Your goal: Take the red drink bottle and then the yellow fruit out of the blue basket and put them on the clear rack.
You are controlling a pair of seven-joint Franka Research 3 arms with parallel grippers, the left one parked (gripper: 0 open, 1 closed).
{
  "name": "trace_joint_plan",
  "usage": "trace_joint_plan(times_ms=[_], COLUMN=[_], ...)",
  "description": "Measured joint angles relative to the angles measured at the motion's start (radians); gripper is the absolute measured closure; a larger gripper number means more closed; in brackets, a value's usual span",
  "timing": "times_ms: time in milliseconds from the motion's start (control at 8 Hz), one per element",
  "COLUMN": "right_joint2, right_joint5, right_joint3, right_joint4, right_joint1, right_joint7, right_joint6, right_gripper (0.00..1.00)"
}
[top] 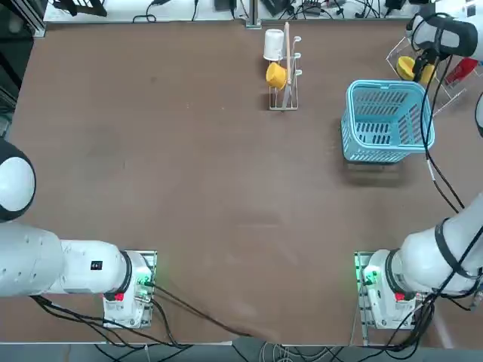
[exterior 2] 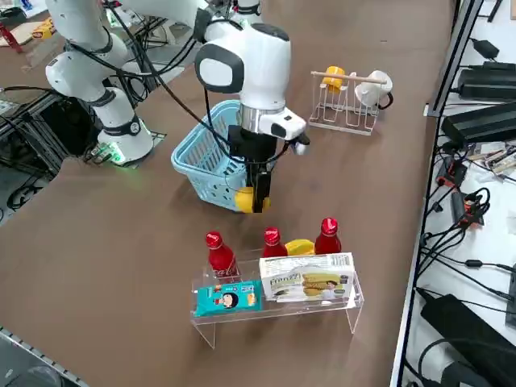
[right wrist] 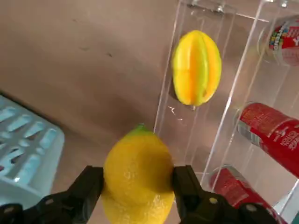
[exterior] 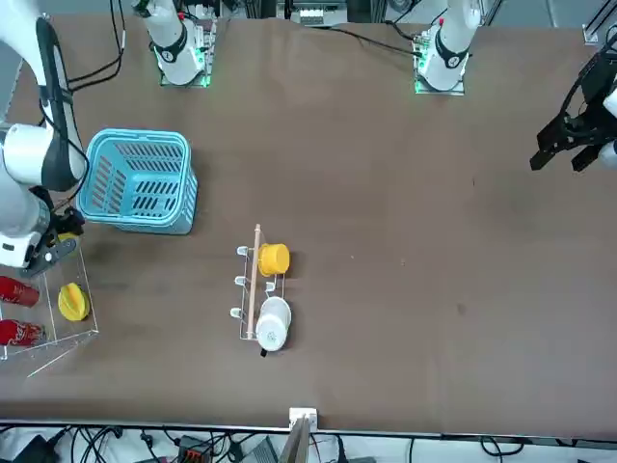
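Note:
My right gripper (exterior 2: 256, 196) is shut on the yellow fruit (right wrist: 138, 172), a lemon-like ball pinched between the two black fingers (right wrist: 88, 186). It hangs low over the table between the blue basket (exterior 2: 201, 157) and the clear rack (exterior 2: 278, 302), close to the rack's near wall. Three red drink bottles (exterior 2: 218, 254) stand upright on the rack. The blue basket (top: 385, 121) shows nothing inside in the top view.
A yellow star-shaped fruit (right wrist: 196, 67) lies on the rack between the bottles, and two snack packs (exterior 2: 310, 284) sit on its front shelf. A wooden-post cup stand (top: 285, 75) with a yellow cup (top: 276, 75) and a white cup (top: 273, 44) stands at the back middle.

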Motion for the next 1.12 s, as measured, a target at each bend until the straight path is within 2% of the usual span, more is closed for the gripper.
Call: trace_joint_plan(times_ms=[500, 1125], right_joint2=[0.073, 0.123], right_joint5=[-0.093, -0.115], right_joint3=[-0.001, -0.001], right_joint4=[0.002, 0.005], right_joint1=[-0.060, -0.075], right_joint7=[-0.005, 0.006], right_joint6=[0.103, 0.160], right_gripper=[0.14, 0.14])
